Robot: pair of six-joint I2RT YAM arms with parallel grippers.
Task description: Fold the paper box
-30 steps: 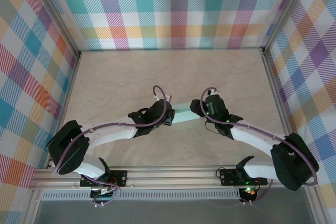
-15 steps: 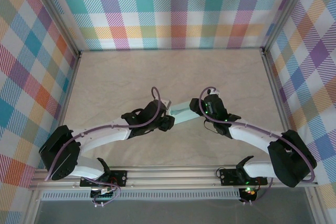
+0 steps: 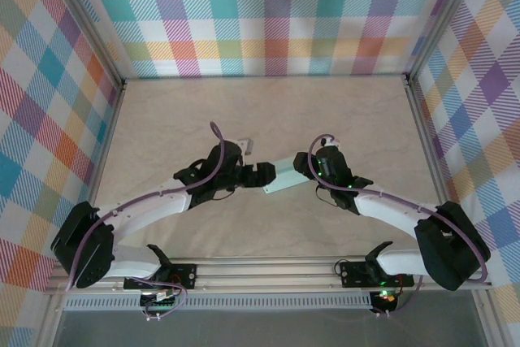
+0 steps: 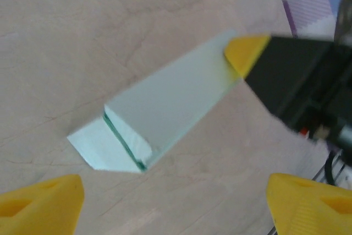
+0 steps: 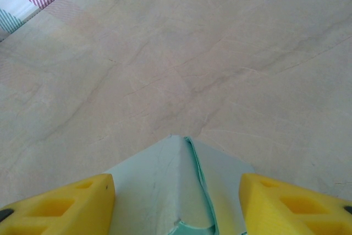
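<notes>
Left hand (image 4: 175,193) gapes before paper box (image 4: 170,103) that right hand (image 5: 176,188) clasps.

- 2 arms reach from the frame's lower corners toward its centre, over a beige table (image 3: 244,111).
- The paper box (image 3: 284,175), a pale mint strip, lies at centre between the left gripper (image 3: 266,176) and right gripper (image 3: 301,166).

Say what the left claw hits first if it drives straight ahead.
Most likely the near end of the paper box, dead ahead of the left claw. Depth is unclear, so it might touch the table first.
</notes>
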